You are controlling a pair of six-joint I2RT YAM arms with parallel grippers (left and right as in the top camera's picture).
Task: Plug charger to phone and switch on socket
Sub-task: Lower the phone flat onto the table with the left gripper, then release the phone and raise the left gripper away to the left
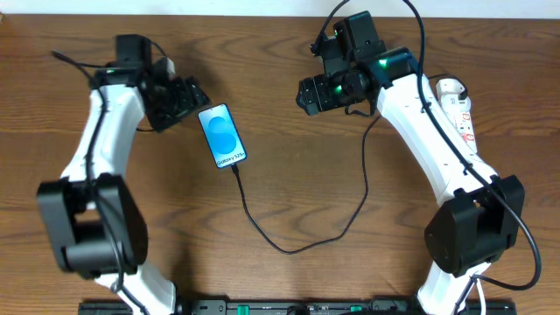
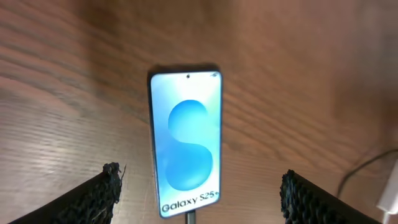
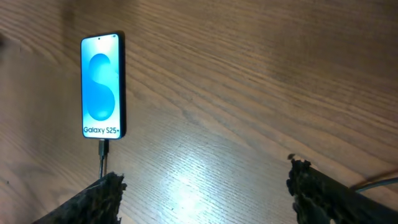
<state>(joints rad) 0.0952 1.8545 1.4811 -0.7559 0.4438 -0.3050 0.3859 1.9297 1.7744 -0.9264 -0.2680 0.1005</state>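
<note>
The phone (image 1: 222,136) lies flat on the wooden table with its blue "Galaxy S25+" screen lit. It also shows in the left wrist view (image 2: 185,144) and the right wrist view (image 3: 102,86). The charger cable (image 1: 289,248) is a thin black line; its plug sits in the phone's bottom edge (image 3: 103,149). It loops across the table toward the right arm. The socket (image 1: 458,109), a white strip with red markings, lies at the far right, partly hidden by the right arm. My left gripper (image 1: 188,98) is open and empty just left of the phone. My right gripper (image 1: 308,94) is open and empty, above the table right of the phone.
Black base rail (image 1: 289,306) runs along the table's near edge. The right arm's own black cables (image 1: 418,35) hang over the back right. Something white shows at the right edge of the left wrist view.
</note>
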